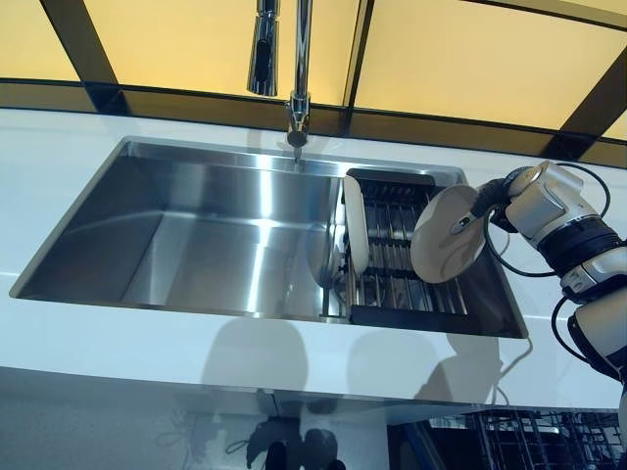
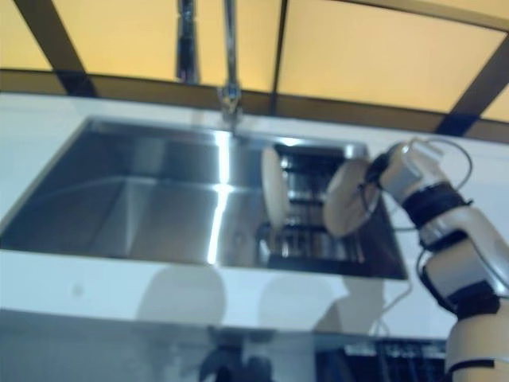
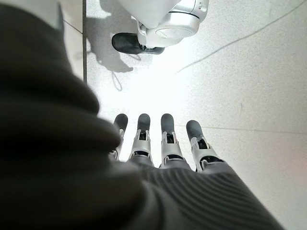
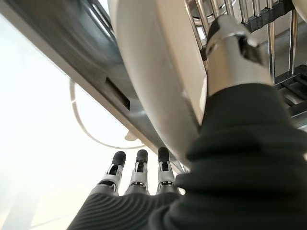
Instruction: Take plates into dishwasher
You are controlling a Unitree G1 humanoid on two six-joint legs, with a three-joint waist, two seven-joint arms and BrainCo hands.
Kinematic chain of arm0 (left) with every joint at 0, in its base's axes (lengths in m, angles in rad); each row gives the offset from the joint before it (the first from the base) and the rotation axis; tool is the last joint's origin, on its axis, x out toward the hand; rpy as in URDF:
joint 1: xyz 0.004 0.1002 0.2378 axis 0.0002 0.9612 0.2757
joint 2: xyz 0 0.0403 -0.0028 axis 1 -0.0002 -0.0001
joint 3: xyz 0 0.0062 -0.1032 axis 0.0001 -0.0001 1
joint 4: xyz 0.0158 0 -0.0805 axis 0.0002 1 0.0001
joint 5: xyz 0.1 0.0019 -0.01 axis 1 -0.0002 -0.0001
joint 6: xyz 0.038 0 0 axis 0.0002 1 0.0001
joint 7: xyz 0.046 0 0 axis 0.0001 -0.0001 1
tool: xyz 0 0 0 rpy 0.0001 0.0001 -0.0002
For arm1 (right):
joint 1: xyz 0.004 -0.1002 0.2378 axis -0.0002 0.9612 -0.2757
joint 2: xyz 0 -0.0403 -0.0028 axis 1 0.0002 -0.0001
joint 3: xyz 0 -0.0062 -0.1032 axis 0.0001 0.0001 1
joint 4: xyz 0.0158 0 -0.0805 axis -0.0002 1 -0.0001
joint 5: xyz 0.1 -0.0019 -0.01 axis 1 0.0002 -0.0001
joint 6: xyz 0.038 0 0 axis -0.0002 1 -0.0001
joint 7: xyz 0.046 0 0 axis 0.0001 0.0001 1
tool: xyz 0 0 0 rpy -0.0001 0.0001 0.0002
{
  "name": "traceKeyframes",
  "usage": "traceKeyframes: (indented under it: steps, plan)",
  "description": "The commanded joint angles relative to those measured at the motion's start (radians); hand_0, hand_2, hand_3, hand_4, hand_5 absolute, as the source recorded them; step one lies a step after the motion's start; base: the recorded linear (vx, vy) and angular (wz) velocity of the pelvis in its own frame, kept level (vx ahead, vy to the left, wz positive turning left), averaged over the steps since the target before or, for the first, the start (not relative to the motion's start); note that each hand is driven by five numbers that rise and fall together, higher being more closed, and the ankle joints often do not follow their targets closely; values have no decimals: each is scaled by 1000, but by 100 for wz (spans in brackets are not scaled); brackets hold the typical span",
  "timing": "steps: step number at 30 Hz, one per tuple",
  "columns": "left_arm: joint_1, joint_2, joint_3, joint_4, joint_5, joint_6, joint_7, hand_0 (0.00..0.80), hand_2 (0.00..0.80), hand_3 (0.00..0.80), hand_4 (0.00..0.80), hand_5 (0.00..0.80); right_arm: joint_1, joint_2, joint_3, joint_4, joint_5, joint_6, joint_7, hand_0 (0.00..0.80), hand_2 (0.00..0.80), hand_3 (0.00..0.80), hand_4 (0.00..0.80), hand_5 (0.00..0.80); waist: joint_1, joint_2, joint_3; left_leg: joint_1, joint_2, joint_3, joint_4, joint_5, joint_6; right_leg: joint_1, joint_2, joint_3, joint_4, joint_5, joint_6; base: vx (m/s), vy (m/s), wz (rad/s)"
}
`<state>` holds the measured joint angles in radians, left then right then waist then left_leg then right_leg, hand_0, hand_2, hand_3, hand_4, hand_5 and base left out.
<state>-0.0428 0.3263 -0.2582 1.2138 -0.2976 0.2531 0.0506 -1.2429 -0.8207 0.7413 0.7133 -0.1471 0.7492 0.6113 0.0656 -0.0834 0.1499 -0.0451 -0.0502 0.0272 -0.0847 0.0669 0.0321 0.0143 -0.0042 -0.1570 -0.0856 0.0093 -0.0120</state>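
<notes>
Steel sink (image 1: 196, 235) under a tap: the right hand (image 4: 230, 52) is open around a plate (image 1: 448, 235) in the rack (image 1: 402, 284) at 3 o'clock, best lifted straight clear of a second plate (image 1: 355, 223), while the left hand (image 3: 163, 143) hangs with fingers straight.

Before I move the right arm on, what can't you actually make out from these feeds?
- Right hand position around the plate: eye views show only the plate's face; the wrist view shows the thumb against it, contact hidden by the dark cover.
- Dishwasher rack: cut off by the eye views' bottom edge.
- Second plate in the sink rack: its lower edge is hidden among the bars.
- Left hand: seen only over floor.
</notes>
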Motion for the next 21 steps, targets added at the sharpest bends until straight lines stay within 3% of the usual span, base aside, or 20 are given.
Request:
traceKeyframes:
  steps: [1, 2, 21]
  plan:
    - [-33, -6, -52, 36, -7, 1, 19, 0, 0, 0, 0, 0, -34, 4, 31, 17, -46, 6, 8, 765, 765, 765, 765, 765, 6, -8, 7, 31, 8, 39, -3, -79, -22, -39, -10, 18, -2, 25, 51, 0, 0, 0]
    - [-34, -6, -53, 36, -7, -1, 21, 0, 0, 0, 0, 0, -36, 5, 31, 20, -47, 2, 7, 800, 800, 800, 800, 800, 6, -8, 7, 31, 7, 40, -3, -79, -23, -39, -10, 17, -2, 26, 52, 0, 0, 0]
    - [-28, -8, -62, 28, 6, 1, 26, 0, 0, 0, 0, 0, -69, -18, 25, 16, 22, -18, -130, 800, 800, 800, 800, 800, 4, -10, 1, 37, 6, 41, -3, -81, -23, -35, -10, 20, -2, 26, 53, 0, 0, 0]
